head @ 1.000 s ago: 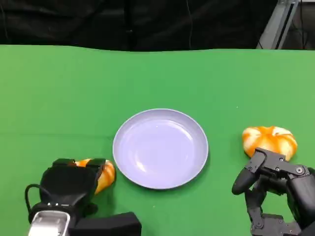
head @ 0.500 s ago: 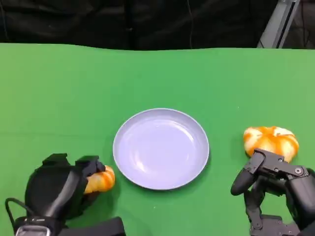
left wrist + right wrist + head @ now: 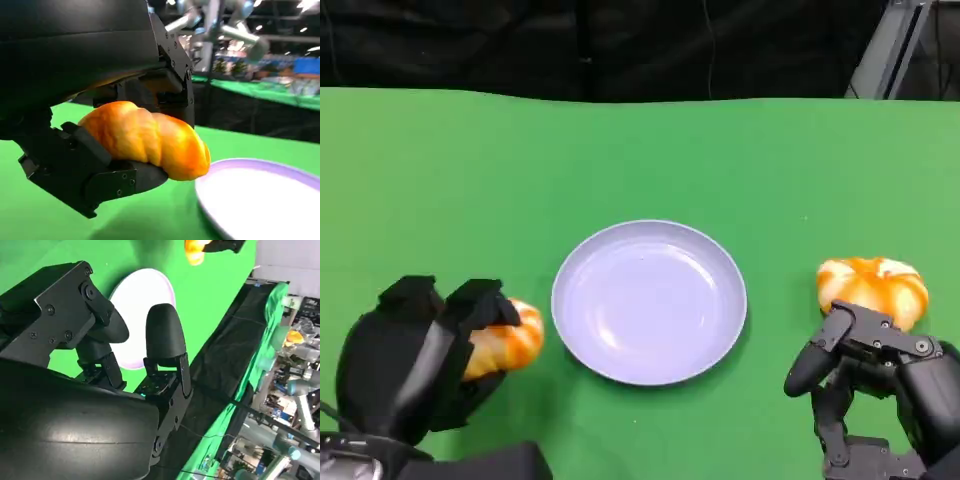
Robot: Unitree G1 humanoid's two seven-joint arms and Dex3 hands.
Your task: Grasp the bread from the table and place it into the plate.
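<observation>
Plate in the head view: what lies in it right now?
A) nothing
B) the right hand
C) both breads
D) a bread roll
A: the plate shows bare lilac; one bread sits in the left hand, the other bread on the table by the right hand.

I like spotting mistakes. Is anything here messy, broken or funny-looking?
Nothing stands out. The plate sits flat and bare on the green table. The left hand holds one bread beside the plate, and another bread lies whole by the right hand.
</observation>
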